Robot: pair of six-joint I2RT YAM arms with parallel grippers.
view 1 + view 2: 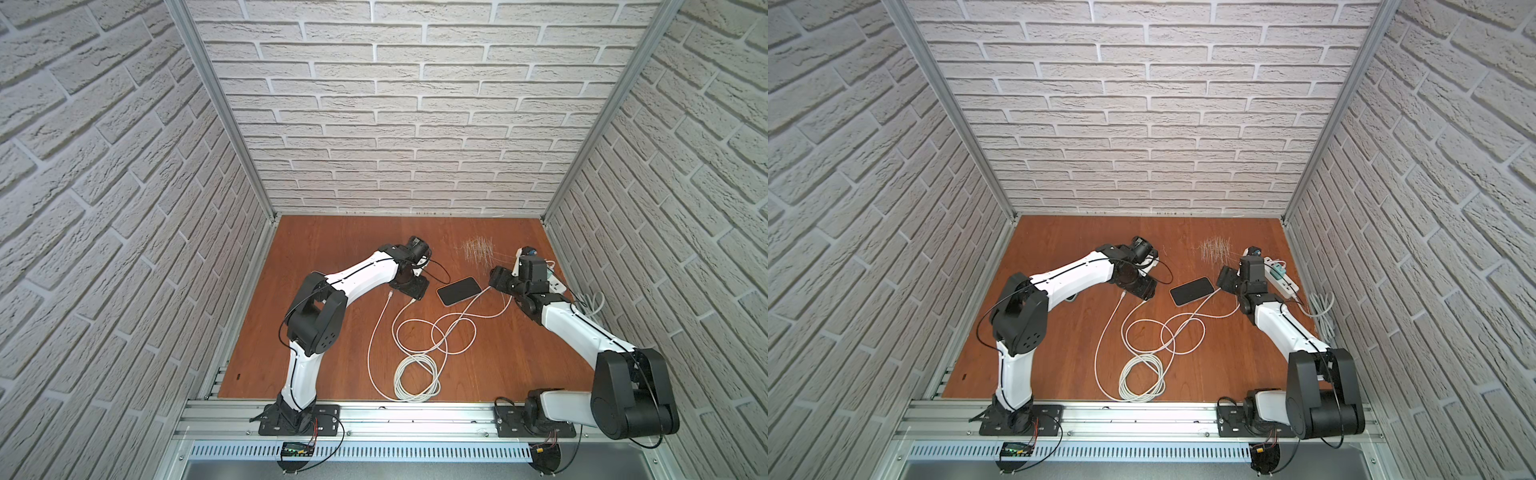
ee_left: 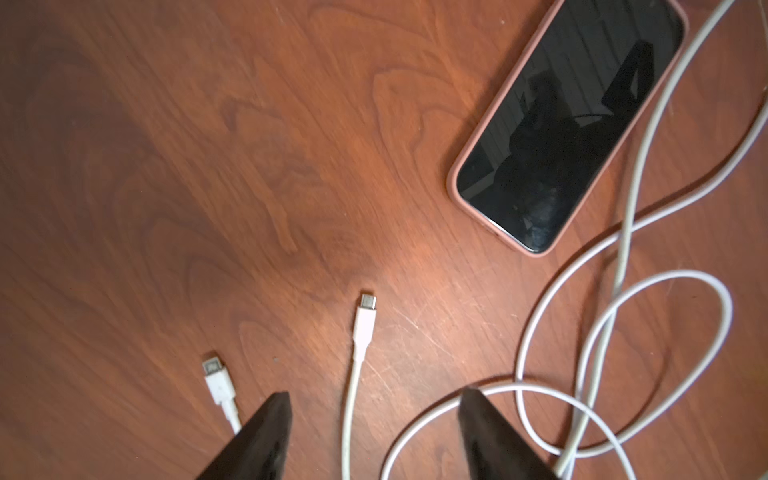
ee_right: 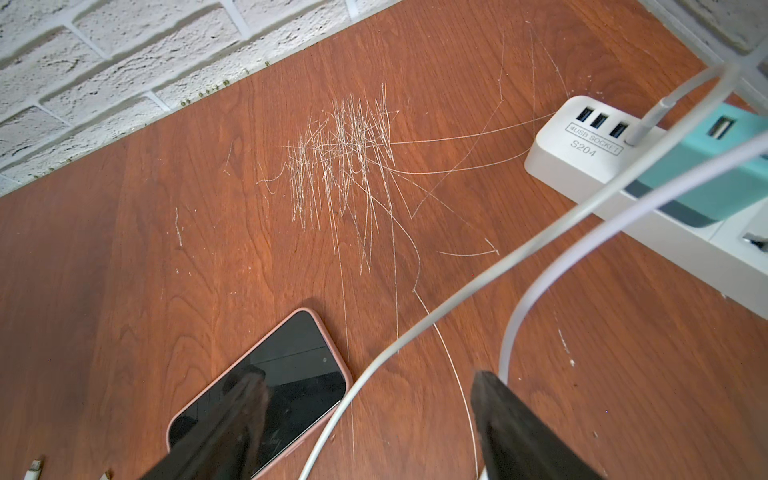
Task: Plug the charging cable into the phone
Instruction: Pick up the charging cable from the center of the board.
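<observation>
Two cameras are looking down side by side from high up, both seeing the whole table (image 1: 332, 249). Each wrist camera is hanging low over it, looking from very near, and both are catching the phone (image 2: 569, 124).

This was a robotics lab test cell, not a lived-in room. The brick walls (image 1: 374, 124) were printed panels set into bare aluminium frame posts (image 1: 222, 108), boxing in a wood-grain surface (image 1: 332, 249) in the lower middle of both top views. The left arm (image 1: 361, 276) and right arm (image 1: 582, 328) were bolted to a slotted aluminium rail (image 1: 415, 415) along the bottom edge, with a cable duct (image 1: 415, 451) and an exposed circuit board (image 1: 296, 449) below it. Dense scratches (image 3: 345, 162) scarred the surface.
</observation>
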